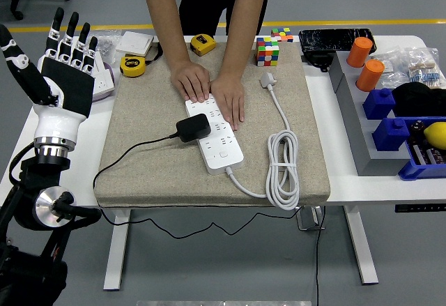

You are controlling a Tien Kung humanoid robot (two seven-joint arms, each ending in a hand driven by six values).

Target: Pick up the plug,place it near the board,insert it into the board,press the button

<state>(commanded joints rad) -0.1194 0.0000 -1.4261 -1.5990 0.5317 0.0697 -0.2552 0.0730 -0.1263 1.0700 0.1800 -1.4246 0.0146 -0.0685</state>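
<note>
A black plug (192, 127) sits on the left side of the white power board (217, 134), its black cord trailing left across the beige mat (153, 173). A person at the far side presses both hands (209, 88) flat on the board's far end. My left hand (54, 55) is raised at the table's left edge, well away from the plug. It holds nothing and its fingers (72, 31) are spread and pointing up. My right hand is out of view.
The board's white cable (281, 166) lies coiled on the mat's right side. Tape measures (132, 65), a colour cube (267, 49) and socket parts (40, 86) line the back. Orange cylinders (369, 73) and blue bins (408, 133) stand at the right.
</note>
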